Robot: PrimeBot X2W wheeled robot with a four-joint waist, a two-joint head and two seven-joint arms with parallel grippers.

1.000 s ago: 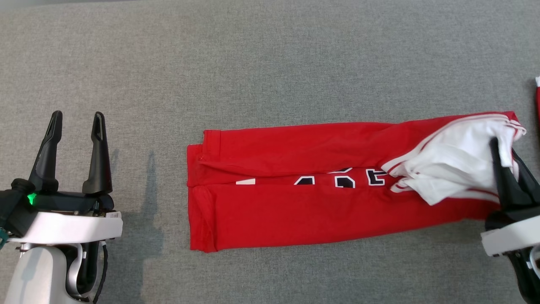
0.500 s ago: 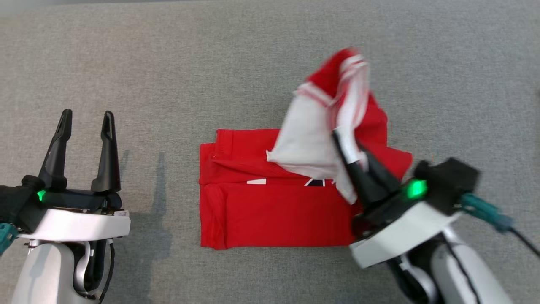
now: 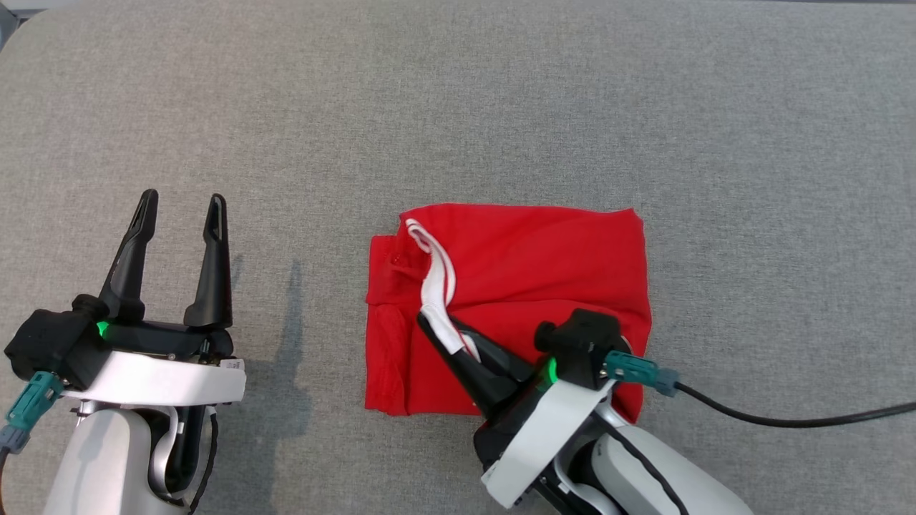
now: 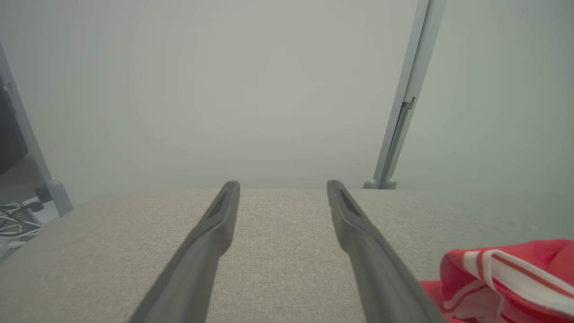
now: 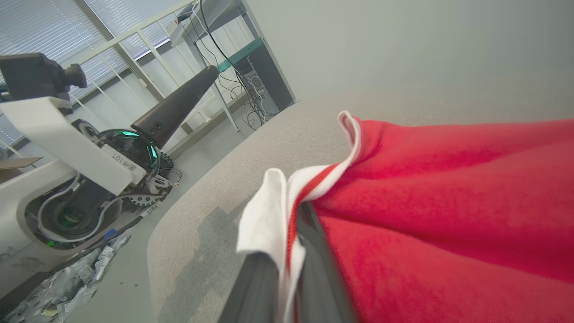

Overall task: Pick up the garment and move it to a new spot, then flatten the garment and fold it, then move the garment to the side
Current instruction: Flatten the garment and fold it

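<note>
— Jaws first; how do yours stand?

— Closed, the right jaws; they pinch the white trim of the red garment between my two dark fingers. The left jaws stand spread apart with nothing between them, pointing away from me over bare cloth.

— And the garment itself?

— It lies folded into a rough square near the middle of the grey tabletop, with a few creases across it; its left edge shows stacked layers. My right fingers lie slanted over its near left part, tips toward the far left. The trim runs from those tips up to the far left corner, with a thin red stripe along it; in the right wrist view it stands up off the red cloth like a ridge.

— Where is the left arm?

— Well apart from the garment, off to its left, casting a shadow on the tabletop between the two. The left wrist view has a bunched red-and-white edge of the garment at its lower right, just beside one finger. A black cable trails from my right wrist off to the right.
</note>
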